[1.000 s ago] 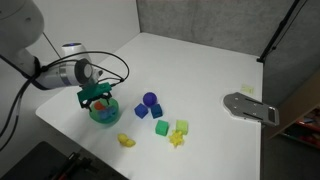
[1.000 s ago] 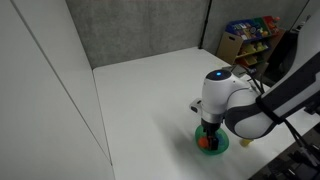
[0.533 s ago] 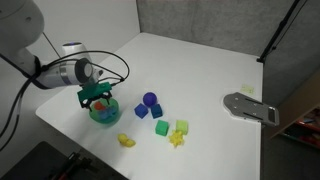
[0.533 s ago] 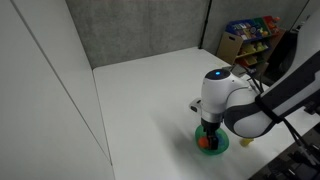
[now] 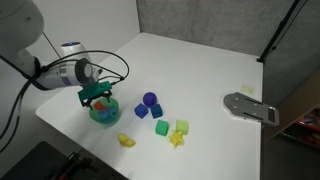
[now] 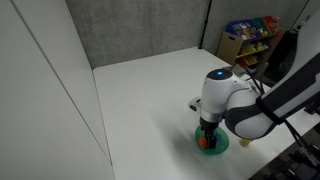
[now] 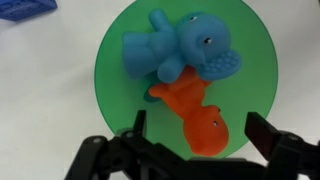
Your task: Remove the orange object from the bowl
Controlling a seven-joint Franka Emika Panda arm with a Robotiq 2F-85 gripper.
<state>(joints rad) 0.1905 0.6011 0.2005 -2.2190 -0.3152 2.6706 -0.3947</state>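
The green bowl (image 7: 113, 80) fills the wrist view and holds the orange object (image 7: 196, 118), an orange-red toy figure, lying against a blue toy figure (image 7: 175, 50). My gripper (image 7: 201, 126) is open just above the bowl, with one finger on each side of the orange object's wider end; neither finger visibly touches it. In both exterior views the gripper (image 5: 97, 97) (image 6: 208, 130) points down into the bowl (image 5: 104, 114) (image 6: 219, 146) near the table's corner. The orange object (image 6: 204, 142) shows at the bowl's edge.
Loose toy blocks lie on the white table beside the bowl: blue pieces (image 5: 150, 104), green blocks (image 5: 162, 128), yellow pieces (image 5: 126, 141). A blue piece (image 7: 25, 8) lies just outside the bowl. A grey flat object (image 5: 250, 108) sits at the far table edge.
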